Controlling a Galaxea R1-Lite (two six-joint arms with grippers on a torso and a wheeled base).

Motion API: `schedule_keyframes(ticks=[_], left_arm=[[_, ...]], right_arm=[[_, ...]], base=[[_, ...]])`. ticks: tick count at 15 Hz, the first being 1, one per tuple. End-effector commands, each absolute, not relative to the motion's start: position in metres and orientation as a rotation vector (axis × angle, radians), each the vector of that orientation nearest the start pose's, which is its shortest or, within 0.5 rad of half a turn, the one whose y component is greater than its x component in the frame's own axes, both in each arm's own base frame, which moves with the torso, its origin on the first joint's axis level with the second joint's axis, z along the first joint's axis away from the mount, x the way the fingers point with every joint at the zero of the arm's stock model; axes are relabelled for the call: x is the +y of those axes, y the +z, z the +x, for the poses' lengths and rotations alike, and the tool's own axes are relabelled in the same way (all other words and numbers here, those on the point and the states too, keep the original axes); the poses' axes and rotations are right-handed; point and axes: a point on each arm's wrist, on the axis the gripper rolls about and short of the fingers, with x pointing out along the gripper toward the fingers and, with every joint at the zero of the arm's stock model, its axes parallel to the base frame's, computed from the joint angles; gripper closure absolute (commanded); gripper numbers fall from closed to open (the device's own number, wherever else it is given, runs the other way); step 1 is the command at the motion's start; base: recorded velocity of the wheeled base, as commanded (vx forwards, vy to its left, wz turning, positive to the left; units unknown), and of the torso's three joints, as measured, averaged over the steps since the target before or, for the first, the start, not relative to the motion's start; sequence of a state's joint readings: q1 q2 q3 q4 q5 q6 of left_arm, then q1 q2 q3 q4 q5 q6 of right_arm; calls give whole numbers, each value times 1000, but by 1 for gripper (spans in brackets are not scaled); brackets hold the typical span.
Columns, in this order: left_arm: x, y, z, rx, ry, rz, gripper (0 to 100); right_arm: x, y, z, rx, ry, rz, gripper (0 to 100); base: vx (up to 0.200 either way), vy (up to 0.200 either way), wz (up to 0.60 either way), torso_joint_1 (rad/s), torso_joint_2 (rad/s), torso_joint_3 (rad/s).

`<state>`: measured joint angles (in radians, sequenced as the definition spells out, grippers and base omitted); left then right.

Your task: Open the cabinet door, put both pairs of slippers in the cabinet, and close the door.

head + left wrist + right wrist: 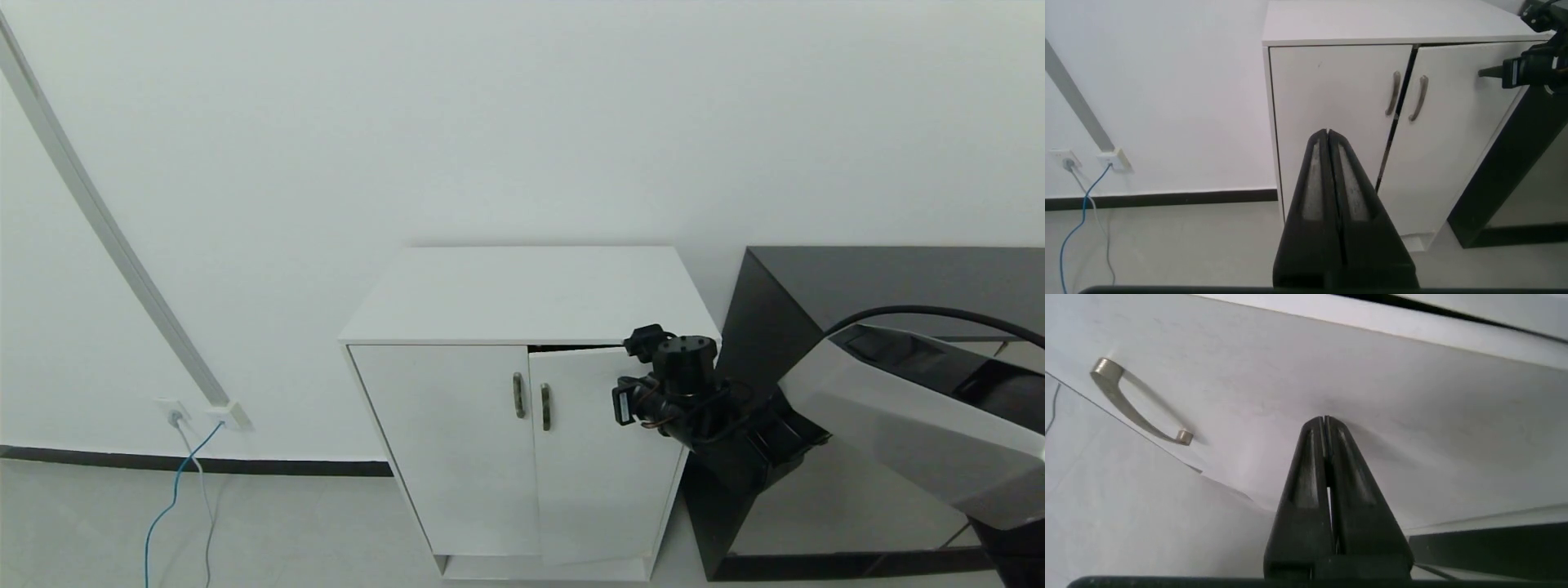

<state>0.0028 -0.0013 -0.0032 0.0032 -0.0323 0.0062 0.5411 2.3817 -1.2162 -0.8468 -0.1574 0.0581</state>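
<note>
Facing a white cabinet (pixel 522 294) on the floor (pixel 286 531), backed against the wall (pixel 522 122), with a black unit (pixel 816 294) just beside it on the right. Reading its right door (pixel 604 482) as ajar, given the dark gap along the top edge, and the left door (pixel 445 441) as flush and shut.

Holding the right end effector (pixel 1325 421) with fingers pressed together, tips at or just off the right door's face, up near its top; cannot tell whether touching. Placing the right handle (pixel 545 407) to the left of that end effector, by the door's free edge, near but apart, long axis upright, with the left handle (pixel 518 395) just beside it across the seam. Holding the left end effector (pixel 1327 133) pressed together too, well back from the cabinet and aimed at the left door.

Judged as the closing step, nearly done: cracked, not wide enough to load anything. Probably calls for pushing the right door shut with the closed fingers, about hinges on the right side. Better suited to the right arm, clearly the nearer. Likely nudging the door back shut with closed tips on its face
</note>
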Motion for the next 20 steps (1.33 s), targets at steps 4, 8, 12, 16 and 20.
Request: schedule_keyframes(ticks=[4,8,12,16,20], left_arm=[[-1,76,-23,0,-29,6,100],[-1,76,-23,0,-29,6,100],[-1,76,-23,0,-29,6,100],[-1,76,-23,0,-23,5,100],[-1,76,-23,0,-23,5,100]], right_arm=[[226,45,397,305,356,-48,100],[225,49,402,303,349,-46,100],[225,49,402,311,348,-49,100],[226,48,402,313,350,-49,100],[226,47,405,311,348,-48,100]], base=[[0,0,0,0,0,0],[0,0,0,0,0,0],[0,0,0,0,0,0],[0,0,0,0,0,0],[0,0,0,0,0,0]])
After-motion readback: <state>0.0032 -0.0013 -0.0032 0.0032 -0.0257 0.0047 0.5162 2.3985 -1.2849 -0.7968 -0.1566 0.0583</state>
